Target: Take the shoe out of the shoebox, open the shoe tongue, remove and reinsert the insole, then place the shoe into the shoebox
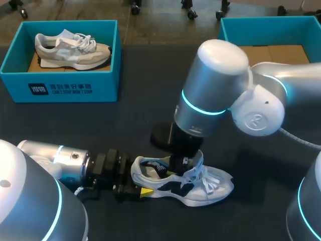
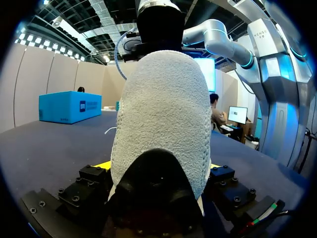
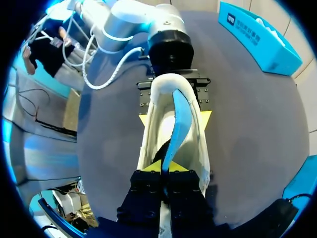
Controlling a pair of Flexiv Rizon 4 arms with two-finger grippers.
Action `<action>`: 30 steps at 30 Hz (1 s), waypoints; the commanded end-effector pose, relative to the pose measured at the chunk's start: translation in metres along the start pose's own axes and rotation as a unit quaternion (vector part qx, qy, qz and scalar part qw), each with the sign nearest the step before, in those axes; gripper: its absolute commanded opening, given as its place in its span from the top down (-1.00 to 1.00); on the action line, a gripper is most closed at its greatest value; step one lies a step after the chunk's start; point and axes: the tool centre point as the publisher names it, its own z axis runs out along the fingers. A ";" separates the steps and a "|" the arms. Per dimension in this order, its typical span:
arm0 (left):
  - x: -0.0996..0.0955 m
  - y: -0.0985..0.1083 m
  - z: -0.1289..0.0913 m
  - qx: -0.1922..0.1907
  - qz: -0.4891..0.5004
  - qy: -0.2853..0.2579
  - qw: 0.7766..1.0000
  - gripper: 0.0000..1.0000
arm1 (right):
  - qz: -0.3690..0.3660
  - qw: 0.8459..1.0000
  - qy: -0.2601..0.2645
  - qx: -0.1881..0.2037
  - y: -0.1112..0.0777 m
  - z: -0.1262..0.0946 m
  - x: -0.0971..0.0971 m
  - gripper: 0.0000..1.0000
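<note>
A white and navy shoe (image 1: 203, 187) lies on its sole on the dark table, toe to the right. My left gripper (image 1: 138, 177) has the heel (image 2: 158, 109) between its widely spread fingers, one yellow tip on each side. From above, my right gripper (image 1: 182, 163) reaches into the shoe's opening. In the right wrist view its yellow tips (image 3: 166, 167) are pressed together on the edge of the light-blue insole (image 3: 181, 119), which arches up out of the shoe (image 3: 199, 141). My left gripper (image 3: 174, 118) shows beyond it at the heel.
A teal shoebox (image 1: 70, 85) at the back left holds a grey and white shoe (image 1: 70, 49). A second teal shoebox (image 1: 266, 24) stands at the back right with a bare cardboard floor. My right arm's elbow hangs over the table's middle.
</note>
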 end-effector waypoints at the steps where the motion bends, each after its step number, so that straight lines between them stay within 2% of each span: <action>1: -0.002 0.007 0.001 0.000 0.000 -0.001 1.000 1.00 | -0.005 1.000 0.003 -0.015 -0.006 -0.009 0.001 1.00; 8: -0.002 0.007 0.001 0.000 0.000 -0.001 1.000 1.00 | -0.017 1.000 0.007 -0.020 -0.002 -0.014 -0.001 1.00; 14: -0.002 0.007 0.001 0.000 0.000 -0.001 1.000 1.00 | -0.038 0.998 0.013 -0.055 -0.008 -0.019 0.000 1.00; 21: -0.002 0.007 0.001 0.000 0.000 -0.001 1.000 1.00 | -0.073 0.994 0.019 -0.077 -0.004 -0.024 0.002 1.00; 24: -0.002 0.007 0.001 0.000 0.000 -0.001 1.000 1.00 | -0.092 0.992 0.020 -0.089 0.001 -0.027 0.004 1.00; 30: -0.002 0.007 0.001 0.000 0.000 -0.001 1.000 1.00 | -0.150 0.983 0.019 -0.109 0.032 -0.038 0.010 1.00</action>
